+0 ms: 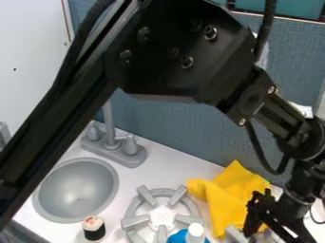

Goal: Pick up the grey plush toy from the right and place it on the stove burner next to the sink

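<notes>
The yellow cloth (232, 195) lies crumpled on the white counter (166, 152), just beside the stove burner (160, 217) and close to the blue-gray back wall (175, 124). The black pincer (262, 214) is low at the cloth's right edge; whether it stands wide or narrow, or has any cloth in it, I cannot tell. The cloth looks light, limp and hard to harm, likely to sag and trail rather than slip away. A raised fold near its middle, or the peak at its top, would give the best hold (a flat edge would be fiddlier).

As for containers, the round gray sink (76, 190) is a shallow bowl with a smooth inside, set below the gray faucet (113, 142). The toy sushi roll (94, 228) stands outside it, near its rim. By the burner is a blue thing with a white top (195, 233), cut off below, so its contents cannot be told.
</notes>
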